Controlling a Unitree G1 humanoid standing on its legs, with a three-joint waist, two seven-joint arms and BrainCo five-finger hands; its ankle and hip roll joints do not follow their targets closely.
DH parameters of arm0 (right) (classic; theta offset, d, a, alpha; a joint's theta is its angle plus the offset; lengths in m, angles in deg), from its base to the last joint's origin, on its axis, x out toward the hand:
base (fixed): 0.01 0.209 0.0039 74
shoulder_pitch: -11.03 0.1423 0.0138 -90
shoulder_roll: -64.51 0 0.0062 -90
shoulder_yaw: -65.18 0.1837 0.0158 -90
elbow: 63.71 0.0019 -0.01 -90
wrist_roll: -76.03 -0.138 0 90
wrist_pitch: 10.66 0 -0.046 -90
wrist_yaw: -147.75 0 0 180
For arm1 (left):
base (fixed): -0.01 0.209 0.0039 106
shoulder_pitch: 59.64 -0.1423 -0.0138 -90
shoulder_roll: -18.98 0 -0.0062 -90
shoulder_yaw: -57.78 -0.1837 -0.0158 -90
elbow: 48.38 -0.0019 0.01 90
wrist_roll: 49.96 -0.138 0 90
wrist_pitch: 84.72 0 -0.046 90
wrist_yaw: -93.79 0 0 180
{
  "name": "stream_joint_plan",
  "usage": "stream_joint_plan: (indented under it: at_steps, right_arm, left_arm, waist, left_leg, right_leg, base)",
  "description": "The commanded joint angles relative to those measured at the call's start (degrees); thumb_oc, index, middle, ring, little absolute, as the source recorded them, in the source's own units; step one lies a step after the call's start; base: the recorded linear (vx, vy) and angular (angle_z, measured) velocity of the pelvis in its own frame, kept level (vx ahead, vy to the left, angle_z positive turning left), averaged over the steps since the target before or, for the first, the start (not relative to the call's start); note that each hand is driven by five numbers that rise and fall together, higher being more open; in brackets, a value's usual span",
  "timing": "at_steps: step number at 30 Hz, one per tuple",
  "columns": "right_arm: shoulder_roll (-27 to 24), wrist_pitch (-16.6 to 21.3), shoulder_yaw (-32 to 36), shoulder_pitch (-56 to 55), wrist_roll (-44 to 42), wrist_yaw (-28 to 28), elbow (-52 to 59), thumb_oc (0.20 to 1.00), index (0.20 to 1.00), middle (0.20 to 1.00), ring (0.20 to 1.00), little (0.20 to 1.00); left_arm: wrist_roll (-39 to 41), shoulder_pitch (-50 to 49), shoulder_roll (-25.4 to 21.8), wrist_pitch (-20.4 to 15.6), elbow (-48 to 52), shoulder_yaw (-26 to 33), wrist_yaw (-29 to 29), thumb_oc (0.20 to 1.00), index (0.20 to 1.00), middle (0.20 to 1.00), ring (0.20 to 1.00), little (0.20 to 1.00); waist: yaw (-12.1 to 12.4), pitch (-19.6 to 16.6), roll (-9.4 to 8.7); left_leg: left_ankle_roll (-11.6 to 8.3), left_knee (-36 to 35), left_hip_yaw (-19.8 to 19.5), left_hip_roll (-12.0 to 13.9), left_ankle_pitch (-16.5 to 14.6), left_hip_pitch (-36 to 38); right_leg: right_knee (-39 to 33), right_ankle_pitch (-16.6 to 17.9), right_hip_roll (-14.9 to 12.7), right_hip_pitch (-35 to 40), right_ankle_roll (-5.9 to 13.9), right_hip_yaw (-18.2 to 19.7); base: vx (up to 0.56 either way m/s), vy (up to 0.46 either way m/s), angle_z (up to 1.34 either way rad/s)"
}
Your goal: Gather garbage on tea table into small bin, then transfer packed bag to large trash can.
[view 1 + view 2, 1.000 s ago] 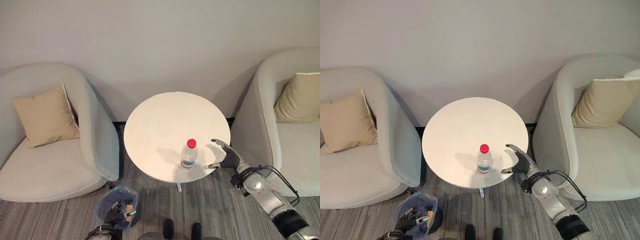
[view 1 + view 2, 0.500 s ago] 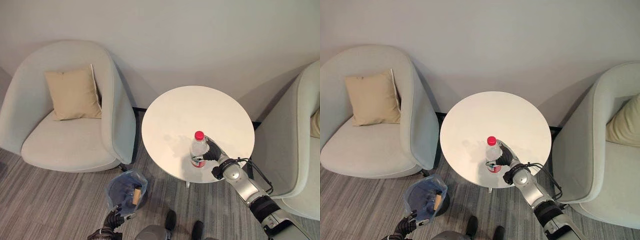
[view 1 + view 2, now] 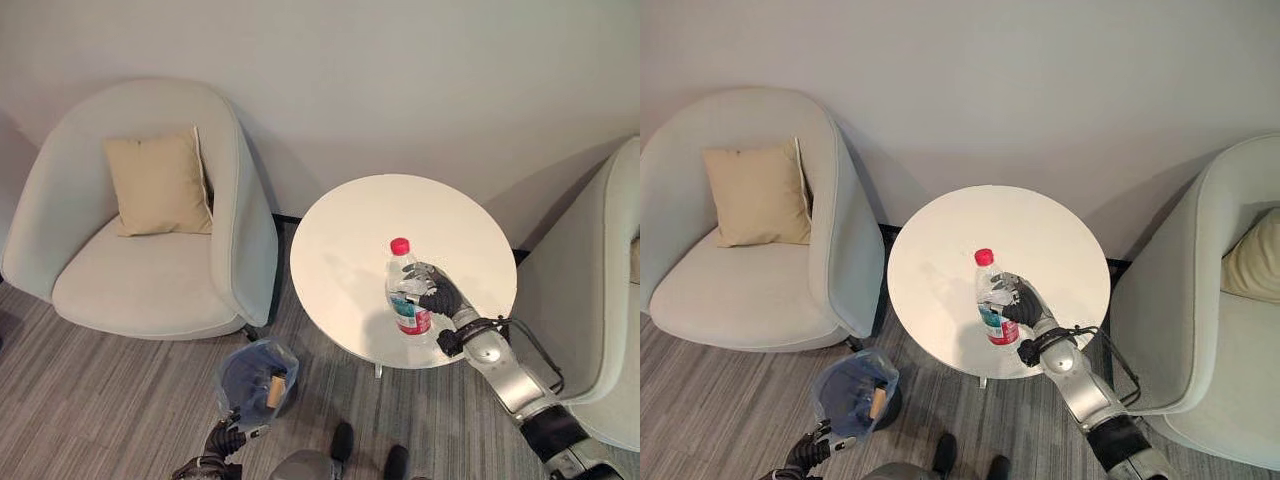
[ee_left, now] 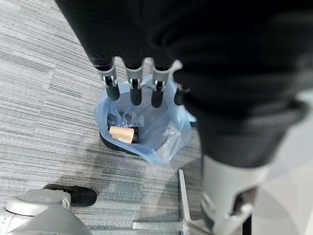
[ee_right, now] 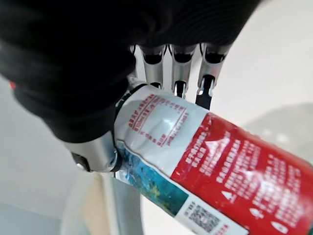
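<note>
**Bottle in hand, bin low and left**

Right hand (image 3: 438, 292) wrapped round the plastic bottle (image 3: 406, 292), fingers (image 5: 175, 73) curled against the label and thumb on the near side, as seen in the right wrist view. Bottle upright with its red cap (image 3: 400, 245) on top, right of centre in the left eye view, over the near right part of the round white table (image 3: 340, 240); whether its base touches the tabletop or hangs just above it cannot be told. Left hand (image 4: 133, 87) low in the lower left of the left eye view, fingers straight and relaxed, holding nothing, just above the small bin (image 3: 255, 375).

Small bin on the floor at lower centre left, lined with a blue bag (image 4: 168, 132), already holding a tan, cork-like piece of rubbish (image 4: 121, 133). Armchair with a beige cushion (image 3: 160, 185) at upper left, a second armchair (image 3: 590, 330) at the right edge.

Advice for the carry, as a judgement only:
- Squeeze firm but not crushing; thin plastic likely to buckle and slip
- Lift straight clear of the tabletop before swinging left, so the base does not catch the table edge
- Travel down and left across the body to the bag mouth, left hand kept off to the side
- Release only once centred over the opening, low enough to avoid a bounce off the rim
</note>
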Motion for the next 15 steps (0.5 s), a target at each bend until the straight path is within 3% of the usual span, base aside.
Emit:
stream_joint_plan:
  at_steps: [1, 6, 10, 13, 15]
  right_arm:
    - [-0.76, 4.3, -0.01, -0.62, -2.8, -1.3, 6.05, 0.2, 0.2, 0.2, 0.2, 0.2]
    - [-0.73, 5.61, 1.31, -4.11, -3.57, -1.91, 10.83, 0.2, 0.2, 0.2, 0.2, 0.2]
    - [-1.26, 5.81, 2.09, -4.46, -3.09, -0.63, 10.59, 0.2, 0.2, 0.2, 0.2, 0.2]
    - [-1.78, 5.32, 3.31, -4.8, -2.07, 1.1, 9.98, 0.2, 0.2, 0.2, 0.2, 0.2]
    - [-1.91, 5.06, 4.12, -4.57, -1.96, 1.95, 9.87, 0.2, 0.2, 0.2, 0.2, 0.2]
  left_arm:
    - [-1.99, 2.96, -1.85, -0.79, -0.81, -0.09, -0.59, 1.0, 1.0, 1.0, 1.0, 1.0]
    - [-1.08, 2.75, -0.95, -0.46, -0.07, -0.34, -0.66, 1.0, 1.0, 1.0, 1.0, 1.0]
    - [-0.02, 2.67, -0.68, -0.72, 0.99, -1.04, -0.31, 1.0, 1.0, 1.0, 1.0, 1.0]
    - [-0.53, 1.96, -0.15, -0.49, 0.99, -1.52, 0.05, 1.0, 1.0, 1.0, 1.0, 1.0]
    - [-1.07, 1.76, -0.13, -0.53, 1.71, -1.74, 0.21, 1.0, 1.0, 1.0, 1.0, 1.0]
  waist:
    - [0.51, -2.51, -1.97]
    - [0.25, -2.15, -1.5]
    - [0.91, -0.36, -1.19]
    - [0.79, 0.48, -1.12]
    - [-0.01, 0.61, -1.18]
  left_leg:
    - [-3.3, 1.97, 4.58, 3.39, -4.7, 0.65]
    - [-5.0, 5.4, 4.16, 3.76, -3.89, -1.29]
    - [-6.46, 10.21, 4.34, 3.35, -3.07, -6.52]
    - [-4.84, 12.82, 10.4, 4.69, -3.34, -8.76]
    - [-3.73, 13.68, 16.43, 6.43, -4.32, -8.63]
  right_leg:
    - [4.23, -10.99, -2.42, 2.25, 4.34, 3.06]
    - [4.55, -11.95, -1.7, 3.0, 3.14, 2.08]
    - [4.08, -12.09, -1.96, 2.79, 2.42, -0.97]
    - [3.58, -11.67, -2.89, 2.84, 2.28, -4.6]
    - [3.39, -11.58, -3.68, 2.95, 2.44, -6.5]
  base:
    - [-0.04, -0.036, -0.02]
    - [-0.15, -0.082, 0.04]
    - [-0.17, -0.047, 0.37]
    - [-0.11, 0.011, 0.99]
    - [-0.05, 0.061, 1.08]
